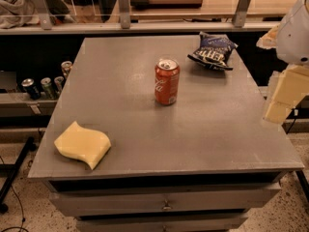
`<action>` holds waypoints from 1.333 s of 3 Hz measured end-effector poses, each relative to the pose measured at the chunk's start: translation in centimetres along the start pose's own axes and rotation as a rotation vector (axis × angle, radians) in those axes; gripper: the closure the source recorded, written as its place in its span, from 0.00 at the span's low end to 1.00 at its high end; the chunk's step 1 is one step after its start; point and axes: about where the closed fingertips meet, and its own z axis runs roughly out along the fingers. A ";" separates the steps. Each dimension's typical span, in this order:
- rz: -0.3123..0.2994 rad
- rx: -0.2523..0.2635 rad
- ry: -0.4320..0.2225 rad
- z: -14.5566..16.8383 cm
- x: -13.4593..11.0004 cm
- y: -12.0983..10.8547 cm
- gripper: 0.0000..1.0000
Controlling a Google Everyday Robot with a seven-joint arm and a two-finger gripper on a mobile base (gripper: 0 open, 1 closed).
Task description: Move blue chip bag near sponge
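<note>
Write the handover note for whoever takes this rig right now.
Gripper: beside the table's right edge, clear of the bag.
Blue chip bag: lying at the far right of the gray table, not yet moved.
Sponge: near left corner, far from the bag.
Red soda can: upright mid-table, roughly between the two.
Done: nothing.
Left: grasp the bag, carry it past the can, set it beside the sponge.

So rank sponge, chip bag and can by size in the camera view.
1. sponge, though nearest the camera
2. blue chip bag and red can: alike, unranked
The claw hangs right of the table.
</note>
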 end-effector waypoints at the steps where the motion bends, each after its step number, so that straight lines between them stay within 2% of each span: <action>1: 0.000 0.000 0.000 0.0 0.0 0.0 0.00; 2: -0.026 0.011 -0.007 0.1 0.0 -0.7 0.00; 3: -0.106 0.030 -0.016 1.2 -0.1 -2.6 0.00; 4: -0.248 0.055 0.012 3.2 0.2 -5.4 0.00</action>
